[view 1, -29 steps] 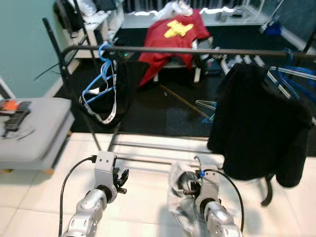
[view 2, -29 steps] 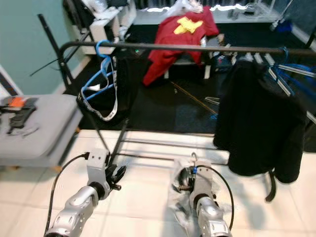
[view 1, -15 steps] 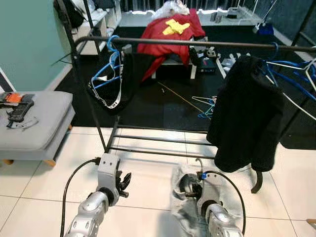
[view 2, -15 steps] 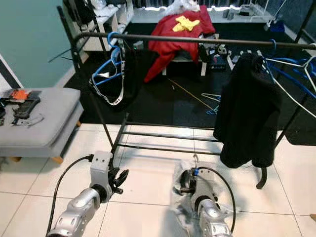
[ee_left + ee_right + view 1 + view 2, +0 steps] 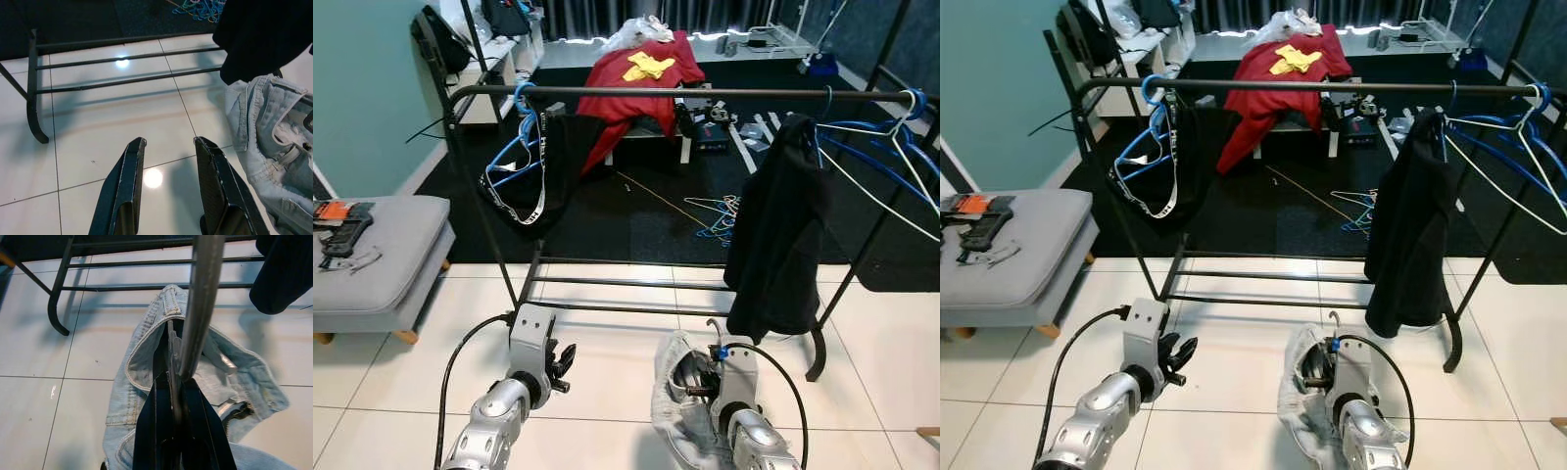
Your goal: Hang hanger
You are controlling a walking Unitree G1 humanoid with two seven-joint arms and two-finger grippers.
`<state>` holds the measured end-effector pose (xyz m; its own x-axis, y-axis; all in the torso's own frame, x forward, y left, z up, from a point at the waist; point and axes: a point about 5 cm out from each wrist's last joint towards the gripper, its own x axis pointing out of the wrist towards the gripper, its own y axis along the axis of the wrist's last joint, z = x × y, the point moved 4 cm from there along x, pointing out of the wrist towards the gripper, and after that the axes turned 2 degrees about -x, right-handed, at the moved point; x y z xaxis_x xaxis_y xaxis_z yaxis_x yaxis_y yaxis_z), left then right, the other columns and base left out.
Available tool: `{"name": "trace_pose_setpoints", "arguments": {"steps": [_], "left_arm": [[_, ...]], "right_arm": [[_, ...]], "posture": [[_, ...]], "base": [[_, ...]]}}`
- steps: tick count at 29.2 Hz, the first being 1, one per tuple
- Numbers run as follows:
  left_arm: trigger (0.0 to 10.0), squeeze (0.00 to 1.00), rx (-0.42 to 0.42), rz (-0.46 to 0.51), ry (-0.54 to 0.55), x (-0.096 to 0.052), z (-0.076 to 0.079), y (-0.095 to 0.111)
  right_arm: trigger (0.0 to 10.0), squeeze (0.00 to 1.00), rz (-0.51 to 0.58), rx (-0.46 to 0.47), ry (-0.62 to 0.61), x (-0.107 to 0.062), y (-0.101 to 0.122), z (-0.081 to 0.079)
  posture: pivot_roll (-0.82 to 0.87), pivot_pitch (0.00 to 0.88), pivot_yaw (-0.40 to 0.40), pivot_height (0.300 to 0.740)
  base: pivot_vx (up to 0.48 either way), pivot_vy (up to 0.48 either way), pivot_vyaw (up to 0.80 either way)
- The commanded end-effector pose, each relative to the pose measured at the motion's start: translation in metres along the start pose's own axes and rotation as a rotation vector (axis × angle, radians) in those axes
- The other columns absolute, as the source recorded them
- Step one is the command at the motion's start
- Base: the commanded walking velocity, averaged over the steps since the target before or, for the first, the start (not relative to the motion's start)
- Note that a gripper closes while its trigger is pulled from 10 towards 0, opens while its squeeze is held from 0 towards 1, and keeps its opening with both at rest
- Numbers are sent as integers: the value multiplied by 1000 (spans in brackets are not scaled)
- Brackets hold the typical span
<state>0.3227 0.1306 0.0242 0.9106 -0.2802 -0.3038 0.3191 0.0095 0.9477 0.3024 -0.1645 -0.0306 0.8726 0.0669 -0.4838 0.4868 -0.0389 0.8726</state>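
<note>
Clothes rack [image 5: 675,94] spanning the upper half of the frame, rail running left to right. On the rail at left, a hanger with a garment [image 5: 524,162]; at right, a hanging jacket [image 5: 773,230], with bare hangers [image 5: 881,162] just beyond it at the far right edge. Behind the rack, top centre, a draped shirt [image 5: 641,83]. Cushioned bench [image 5: 372,259] at the left edge. Lower left, the left gripper [image 5: 560,360]; lower centre-right, the right gripper [image 5: 690,377], with jeans [image 5: 671,406] hanging around it, in front of the rack's base bars [image 5: 607,284].
</note>
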Motion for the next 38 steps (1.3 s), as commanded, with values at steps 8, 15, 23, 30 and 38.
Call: {"name": "trace_pose_setpoints", "arguments": {"steps": [8,15,23,30,38], "left_arm": [[10000,0,12,-16,17,4,-2,-1],[10000,0,-24,-14,18,3,0,-1],[10000,0,-38,-32,15,4,1,-6],[10000,0,-22,-25,40,8,-2,1],[10000,0,-41,-70,71,10,-10,1]], "right_arm": [[10000,0,26,-1,23,5,10,-9],[10000,0,32,6,22,5,9,-11],[10000,0,37,8,21,4,9,-12],[10000,0,38,11,19,7,12,-11],[10000,0,60,19,17,7,17,-13]], "posture": [[-84,71,44,740],[-79,69,57,740],[-88,49,62,740],[-65,33,60,740],[-60,33,49,740]], "base": [[0,0,0],[0,0,0],[0,0,0],[0,0,0],[0,0,0]]}}
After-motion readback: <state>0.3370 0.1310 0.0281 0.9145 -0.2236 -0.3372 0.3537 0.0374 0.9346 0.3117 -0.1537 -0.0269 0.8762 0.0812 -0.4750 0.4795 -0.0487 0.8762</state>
